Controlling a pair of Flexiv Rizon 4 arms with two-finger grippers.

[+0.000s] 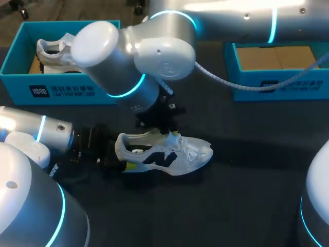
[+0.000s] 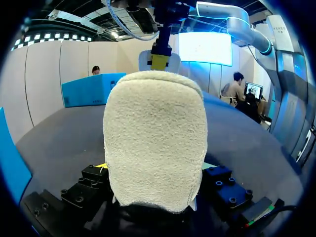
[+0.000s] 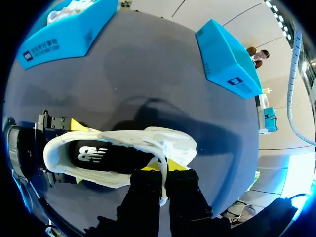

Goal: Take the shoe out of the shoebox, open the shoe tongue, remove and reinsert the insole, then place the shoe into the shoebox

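Dark tabletop [image 1: 257, 180], centre: shoe [image 1: 169, 154] rests here, well apart from the shoebox [image 1: 277, 82]. My left gripper [image 2: 155, 168] clamps its heel from both sides; my right gripper [image 3: 162, 168], narrow, pinches the tongue [image 3: 162, 154]. Insole [image 3: 98, 155] sits inside. Judgement: unboxing done, tongue opening in hand; insole cycle and reboxing outstanding.
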